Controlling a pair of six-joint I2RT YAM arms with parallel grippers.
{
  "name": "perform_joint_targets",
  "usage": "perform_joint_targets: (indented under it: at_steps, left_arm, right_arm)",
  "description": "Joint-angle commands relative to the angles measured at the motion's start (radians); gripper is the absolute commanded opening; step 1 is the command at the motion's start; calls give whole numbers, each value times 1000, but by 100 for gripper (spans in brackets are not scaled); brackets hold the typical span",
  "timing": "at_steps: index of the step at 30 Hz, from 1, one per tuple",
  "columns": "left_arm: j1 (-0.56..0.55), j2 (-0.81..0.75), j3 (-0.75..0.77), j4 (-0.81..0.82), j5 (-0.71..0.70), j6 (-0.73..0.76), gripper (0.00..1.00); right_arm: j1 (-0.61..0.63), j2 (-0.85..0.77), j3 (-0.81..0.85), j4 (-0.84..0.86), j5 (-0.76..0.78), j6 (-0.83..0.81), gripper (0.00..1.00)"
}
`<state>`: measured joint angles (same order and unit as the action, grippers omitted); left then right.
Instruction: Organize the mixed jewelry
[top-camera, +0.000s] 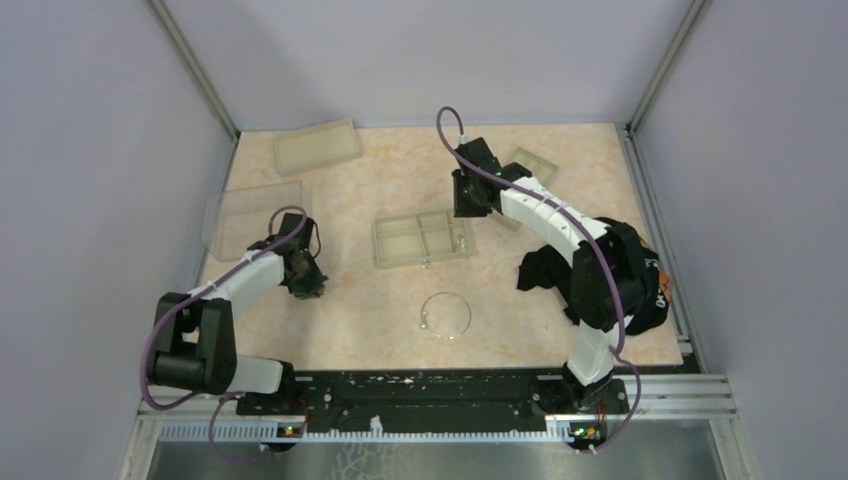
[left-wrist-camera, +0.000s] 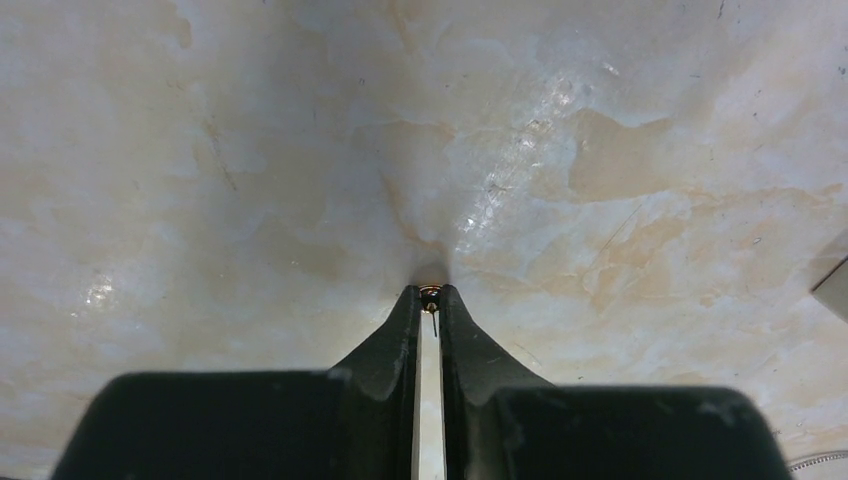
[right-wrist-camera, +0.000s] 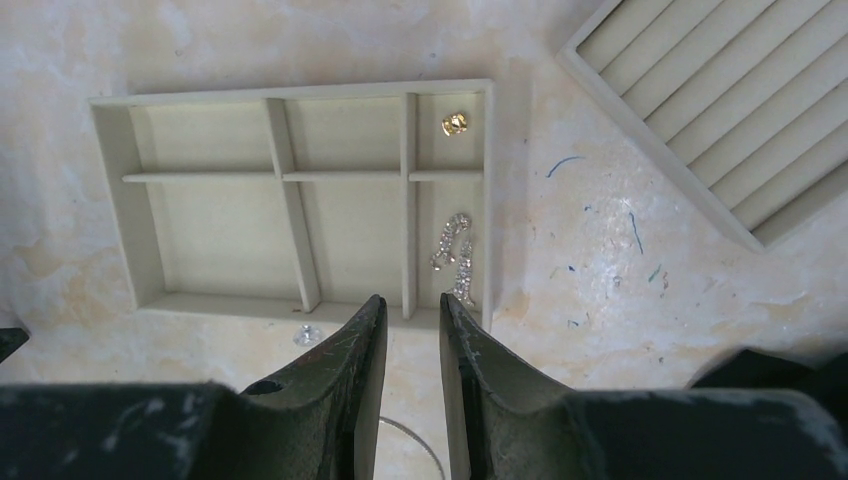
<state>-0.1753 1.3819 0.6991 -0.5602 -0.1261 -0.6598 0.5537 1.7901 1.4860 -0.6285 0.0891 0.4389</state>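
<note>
**Left arm had a gold bit at its tips; the compartment tray was the likely next stop**

I judged the step in hand to be a pick by the left arm. In its wrist view the left gripper (left-wrist-camera: 430, 296) was low over the table (left-wrist-camera: 250, 180), its jaws almost together and a tiny gold bit (left-wrist-camera: 431, 293) pinched between the very tips, a thin pin hanging down in the slit. I could not tell whether the bit had left the surface.

The right gripper (right-wrist-camera: 412, 312) hung above the far right corner of the compartment tray (right-wrist-camera: 290, 91). Its jaws were a narrow gap apart with nothing between them.

Sorting looked partly done. A gold stud (right-wrist-camera: 455, 123) sat in the tray's far right cell and a pair of silver dangles (right-wrist-camera: 455, 256) in the cell nearer me. A small clear bit (right-wrist-camera: 305, 335) lay just outside the near wall. The wire hoop (top-camera: 446, 315) lay loose on the table, well apart from both arms.

The next move, as I saw it, called for a slow lift, a carry across to the tray and a release low over the cell with the stud. So small a piece could slip or bounce.

The tabletop was glossy beige marble print with glare patches, marked with blue scribbles beside a ridged tray (right-wrist-camera: 720, 110). A black cloth (top-camera: 545, 268) lay bunched by the right arm. Pale grey walls (top-camera: 90, 150) and metal frame posts (top-camera: 195, 65) closed the cell in.
</note>
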Motion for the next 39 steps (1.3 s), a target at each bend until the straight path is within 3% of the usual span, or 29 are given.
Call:
perform_joint_targets:
  at_steps: [1,16,22,26,31,39]
  left_arm:
    - [-14,11,3,-25,33,1,9]
    - [-109,-56,183,-107,104,8,5]
    - [-269,61,402,-94,91,6,6]
    - [-316,162,507,-79,100,2,7]
    - [-322,190,510,-74,79,8,14]
    - [-317,77,391,-133,-9,24,23]
  right_arm:
    - [12,-75,-18,24,27,7,26]
    - [-5,-87,3,9,142,15,27]
    - [-136,-155,-66,33,77,64,27]
    - [-191,-196,-99,22,51,66,26]
    - [-194,-237,-140,15,60,70,26]
    - [-193,-234,-195,42,17,71,26]
